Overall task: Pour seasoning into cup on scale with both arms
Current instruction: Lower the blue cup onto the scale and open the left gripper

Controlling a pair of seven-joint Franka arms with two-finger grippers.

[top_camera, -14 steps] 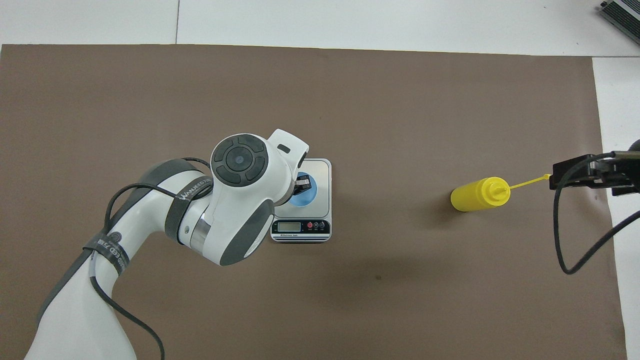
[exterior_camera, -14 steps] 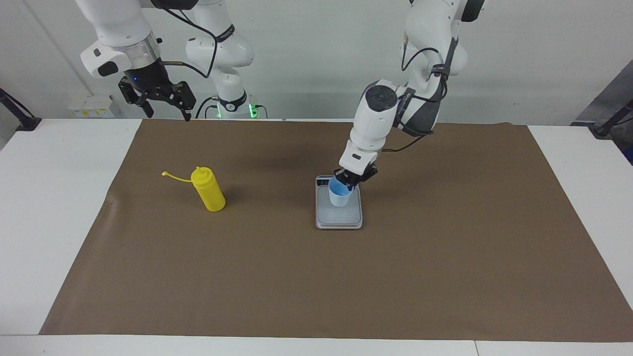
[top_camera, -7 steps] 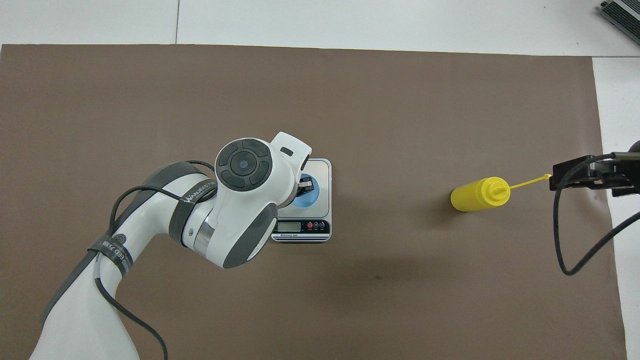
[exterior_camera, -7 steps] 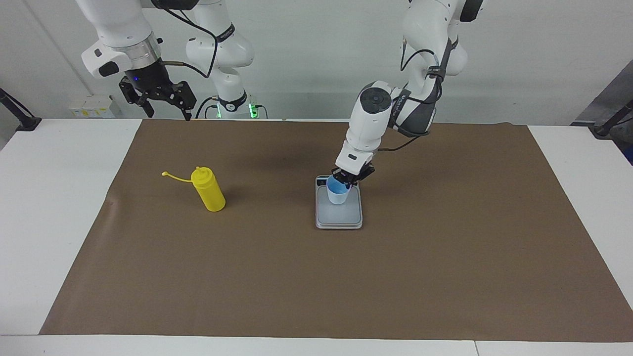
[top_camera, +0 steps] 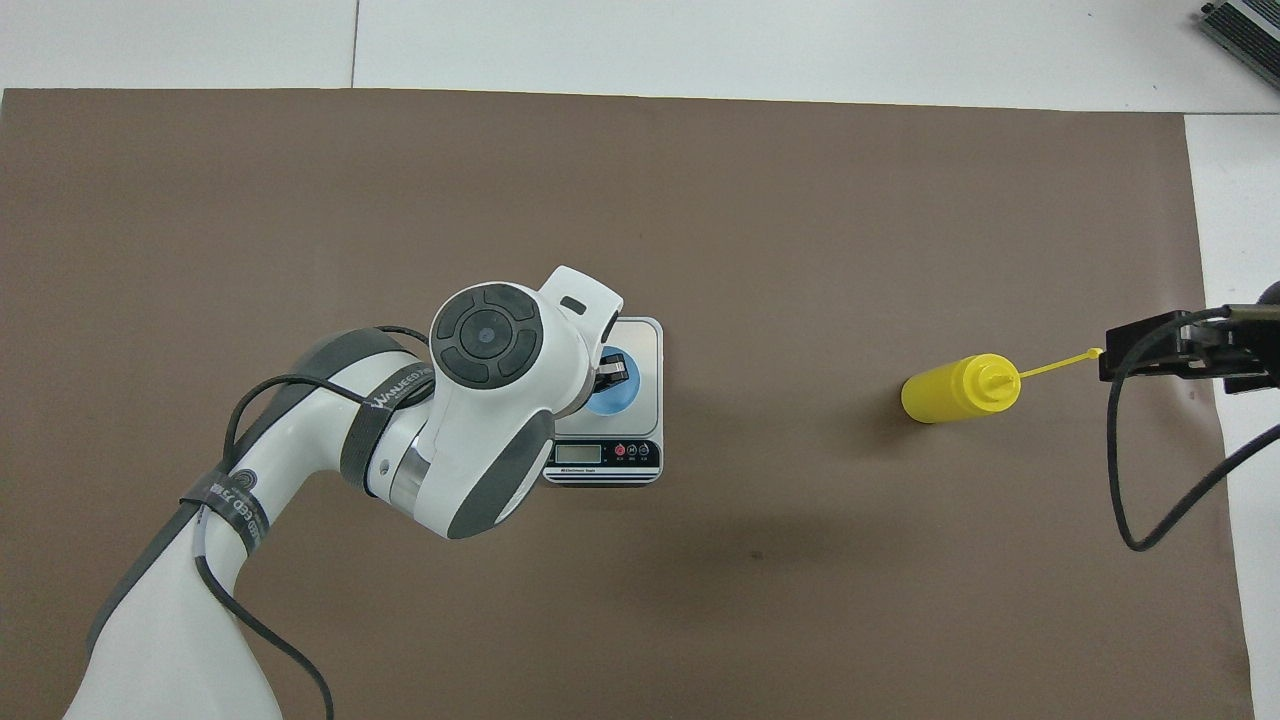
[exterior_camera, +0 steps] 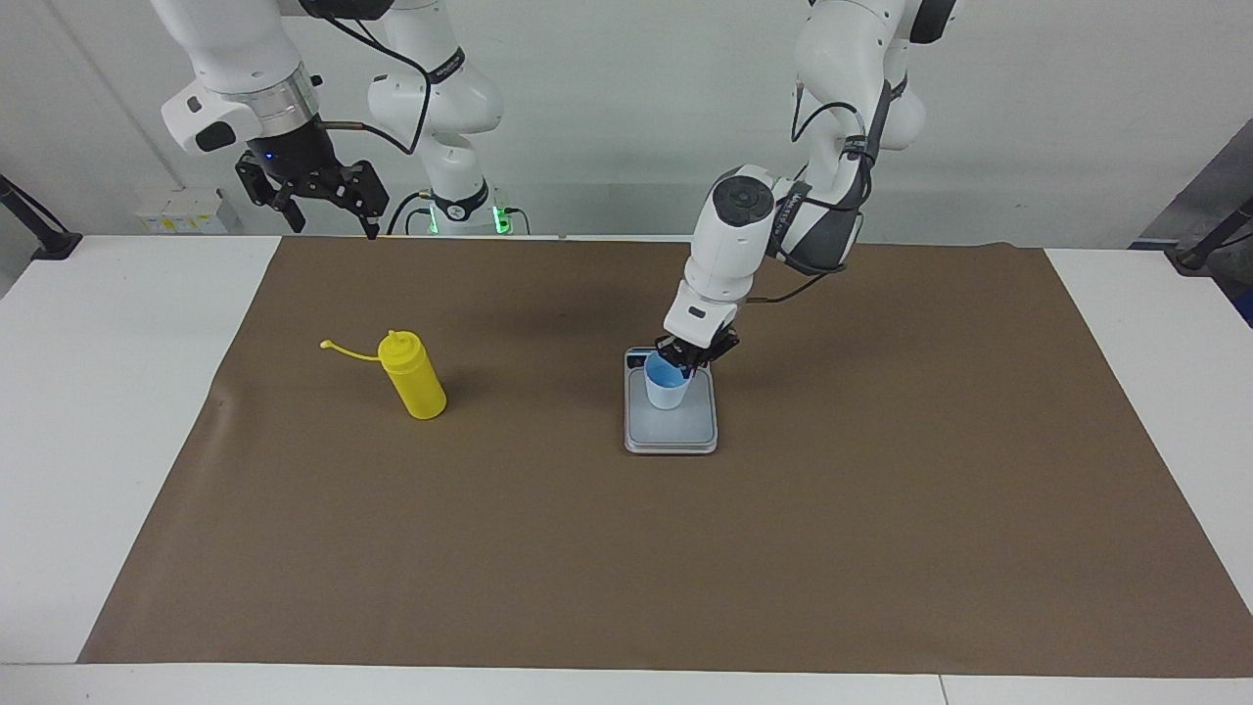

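Step in hand, judged: placing the cup on the scale. Pouring not yet begun.

Tabletop white, covered by brown mat. Landmark for all places: scale, at mid-mat, display strip at the end nearer the robots.

Left arm reaching down over the scale. Left pincer clamped tight on the rim of the cup. Cup standing upright on the weighing plate, toward the display end; whether its base fully rests on the plate or hangs just above, cannot tell. Blue inside of the cup visible from overhead; no contents discernible.

Right arm waiting, raised. Right pincer spread wide and empty, well apart from the scale, over the mat toward the right arm's end.

Seasoning bottle standing on the mat, well apart from the scale toward the right arm's end. Cap strap hanging off to the side, nozzle uncapped.

Next move, judged: release of the cup and withdrawal of the left pincer without tipping it; then descent of the right pincer to grasp the bottle around its body.

Writing: lettering on the left arm's strap, partly readable, something like "WANJEED". Small print under the scale display too small to read. Display blank or unreadable.
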